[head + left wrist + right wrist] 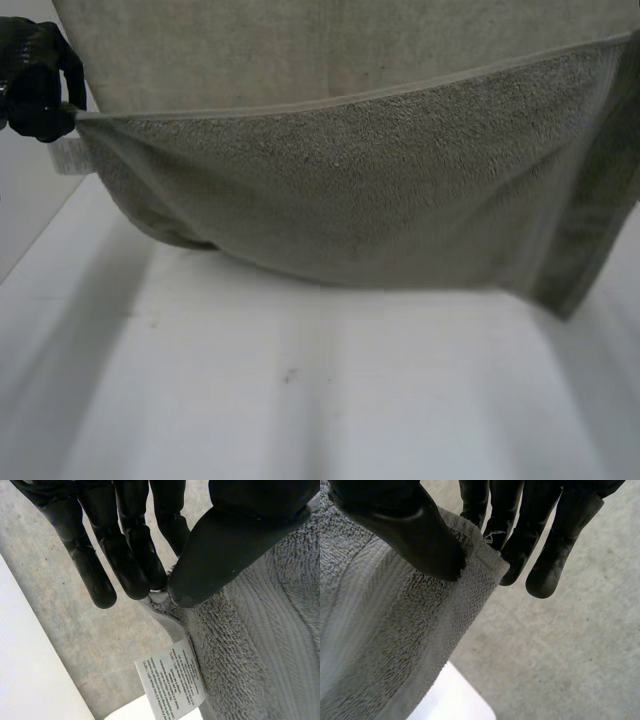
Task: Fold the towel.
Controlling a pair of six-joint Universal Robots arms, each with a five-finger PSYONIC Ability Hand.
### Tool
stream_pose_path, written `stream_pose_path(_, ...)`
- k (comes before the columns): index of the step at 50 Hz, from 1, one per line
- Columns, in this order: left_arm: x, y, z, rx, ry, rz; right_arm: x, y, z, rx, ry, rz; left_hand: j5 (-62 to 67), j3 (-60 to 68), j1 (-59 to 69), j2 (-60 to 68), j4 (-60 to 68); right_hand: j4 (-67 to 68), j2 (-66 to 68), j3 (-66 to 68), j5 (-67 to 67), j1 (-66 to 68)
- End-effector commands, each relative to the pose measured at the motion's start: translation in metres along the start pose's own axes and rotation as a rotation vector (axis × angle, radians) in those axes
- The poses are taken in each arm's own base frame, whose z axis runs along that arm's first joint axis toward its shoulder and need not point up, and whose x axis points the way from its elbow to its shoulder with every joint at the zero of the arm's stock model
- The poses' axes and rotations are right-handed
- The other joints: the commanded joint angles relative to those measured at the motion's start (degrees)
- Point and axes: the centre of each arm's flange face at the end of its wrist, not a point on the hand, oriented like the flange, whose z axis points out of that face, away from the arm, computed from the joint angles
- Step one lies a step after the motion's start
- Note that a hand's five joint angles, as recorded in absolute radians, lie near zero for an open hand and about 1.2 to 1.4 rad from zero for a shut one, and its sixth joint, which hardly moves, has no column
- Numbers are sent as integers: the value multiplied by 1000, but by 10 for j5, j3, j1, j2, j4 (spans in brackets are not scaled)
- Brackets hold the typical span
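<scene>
Two top corners of the towel (350,200) are pinched, one per hand. Left hand (35,85) clamps thumb vs. fingers on the corner by the label (172,685); right hand (420,535) does likewise at the opposite corner. Towel hangs between them and sags low over the table (300,400); contact unclear.

Risks:
- Both grips sit at the extreme tips, so a jerk may pull a corner free.
- Uneven lowering may bunch the sag, i.e. a skewed fold.

Table: white, smooth. Floor (560,650): grey concrete.
</scene>
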Motion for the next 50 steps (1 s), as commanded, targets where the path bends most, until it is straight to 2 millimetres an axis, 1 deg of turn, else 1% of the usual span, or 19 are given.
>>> stream_pose_path(1,2,42,17,-169,27,30,-15,45,22,-175,-92,-40,110,104,115,102,102,29,35,28,28,30)
stream_pose_path(8,17,88,40,-292,100,81,-31,89,51,-282,-167,-22,110,104,115,102,102,29,35,28,28,30)
stream_pose_path(10,23,101,61,-302,118,93,-39,104,69,-304,-181,-22,110,104,115,102,102,29,35,28,28,30)
stream_pose_path(16,25,93,104,-209,120,111,-50,101,104,-238,-140,-71,110,104,115,102,102,29,35,28,28,30)
stream_pose_path(19,20,61,133,-60,96,135,-47,70,130,-55,-58,-111,110,104,115,102,102,29,35,28,28,30)
stream_pose_path(22,17,-24,152,270,50,142,-26,-4,142,314,119,-152,110,104,115,102,102,29,35,28,28,30)
stream_pose_path(23,17,-24,152,272,50,142,-26,-4,142,315,120,-152,110,104,115,102,102,29,35,28,28,30)
stream_pose_path(25,13,-75,147,476,2,58,-10,-41,134,487,204,-92,110,104,115,102,102,29,35,28,28,30)
stream_pose_path(28,2,-102,139,582,-46,-72,0,-63,120,554,231,-5,110,104,115,102,102,29,35,28,28,30)
stream_pose_path(31,-2,-110,134,613,-51,-138,-2,-58,115,508,201,47,110,104,115,102,102,29,35,28,28,30)
stream_pose_path(34,-8,-94,138,552,-61,-189,-10,-38,117,411,150,54,110,104,115,102,102,29,35,28,28,30)
stream_pose_path(38,-27,-46,146,387,-103,-190,-24,-14,118,303,82,50,110,104,115,102,102,29,35,28,28,30)
stream_pose_path(42,-26,-8,145,259,-84,-198,-52,37,121,121,-43,28,110,104,115,102,102,29,35,28,28,30)
stream_pose_path(44,-16,40,137,104,-32,-214,-65,57,120,59,-93,20,110,104,115,102,102,29,35,28,28,30)
stream_pose_path(45,-16,41,137,103,-32,-214,-77,77,118,3,-142,9,110,104,115,102,102,29,35,28,28,30)
stream_pose_path(46,-13,65,132,36,-13,-223,-91,98,115,-52,-194,-4,110,104,115,102,102,29,35,28,28,30)
stream_pose_path(47,-10,90,126,-26,1,-232,-91,99,115,-53,-195,-4,110,104,115,102,102,29,35,28,28,30)
stream_pose_path(48,-10,90,126,-26,1,-232,-103,116,111,-88,-238,-19,110,104,115,102,102,29,35,28,28,30)
stream_pose_path(50,1,138,110,-126,25,-223,-114,135,109,-119,-271,-36,110,104,115,102,102,29,35,28,28,30)
